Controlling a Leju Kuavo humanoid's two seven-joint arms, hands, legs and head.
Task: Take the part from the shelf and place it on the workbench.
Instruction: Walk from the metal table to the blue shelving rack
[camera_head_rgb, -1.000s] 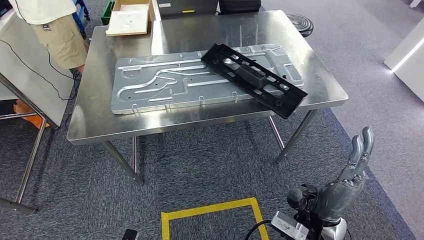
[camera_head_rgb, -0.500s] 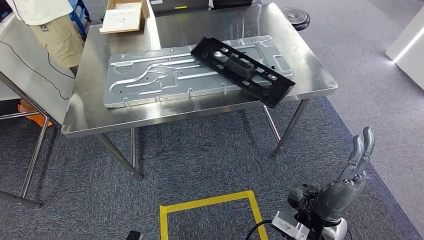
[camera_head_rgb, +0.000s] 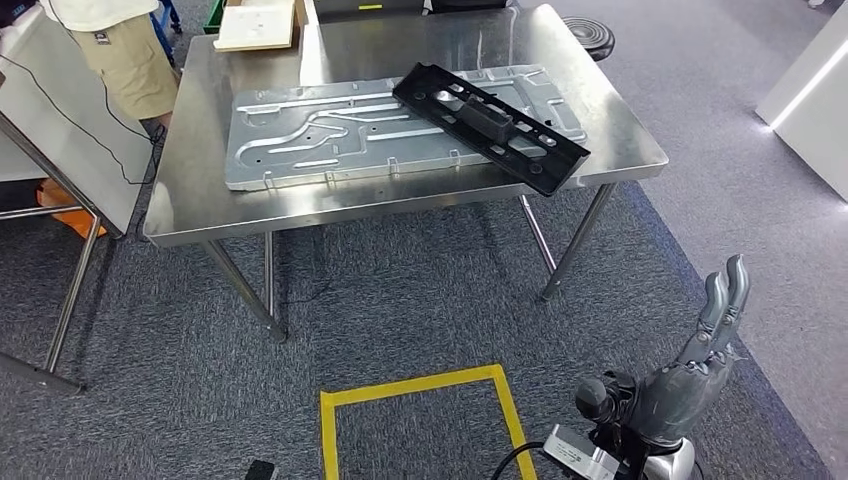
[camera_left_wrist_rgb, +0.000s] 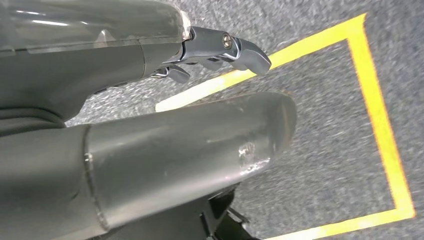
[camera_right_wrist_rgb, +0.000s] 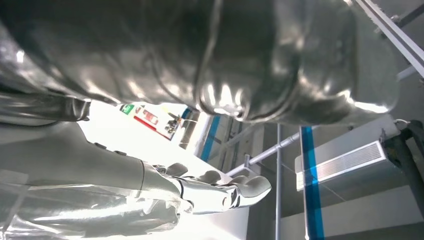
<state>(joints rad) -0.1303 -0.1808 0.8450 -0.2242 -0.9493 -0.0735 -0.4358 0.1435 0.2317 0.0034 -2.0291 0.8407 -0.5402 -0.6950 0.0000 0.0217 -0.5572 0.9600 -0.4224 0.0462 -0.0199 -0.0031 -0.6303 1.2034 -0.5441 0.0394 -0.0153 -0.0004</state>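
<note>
desk: metal panel lying flat on it
part: on the panel's right end
floor: taped square in front of desk

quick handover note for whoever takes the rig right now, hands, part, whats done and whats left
Right robot hand: raised beside the body, fingers straight, holding nothing.
Left robot hand: hangs over the carpet by the yellow tape square, fingers partly curled, nothing held.
Black part: lies on the workbench, across the grey metal panel, one end at the table's edge.
Done: part placed.
Left: nothing visible.
</note>
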